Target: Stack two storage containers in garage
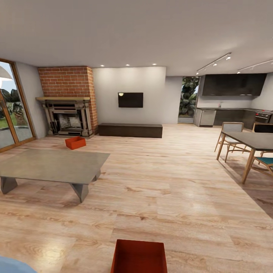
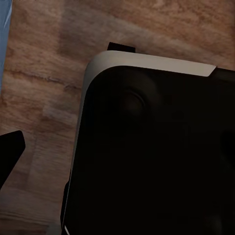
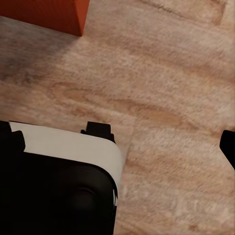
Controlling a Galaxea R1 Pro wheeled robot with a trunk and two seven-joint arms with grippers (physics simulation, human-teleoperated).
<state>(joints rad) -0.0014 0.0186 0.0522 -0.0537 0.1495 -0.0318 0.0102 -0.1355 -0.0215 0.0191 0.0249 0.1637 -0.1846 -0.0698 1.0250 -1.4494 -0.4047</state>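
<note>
In the living room, one red-orange storage container sits on the wood-plank floor in front of the brick fireplace, beyond the low grey table. The other storage container rests on the planks close before me at the bottom of the head view; its corner shows in the right wrist view. My left gripper hangs over my own dark base, one black fingertip at the picture's edge. My right gripper hangs over planks, one fingertip at the edge. Both look open and hold nothing.
A dark low bench runs along the far wall under a wall screen. A dining table with chairs stands at the right, a kitchen counter behind it. Glass doors line the left wall. Broad open floor lies between the two tables.
</note>
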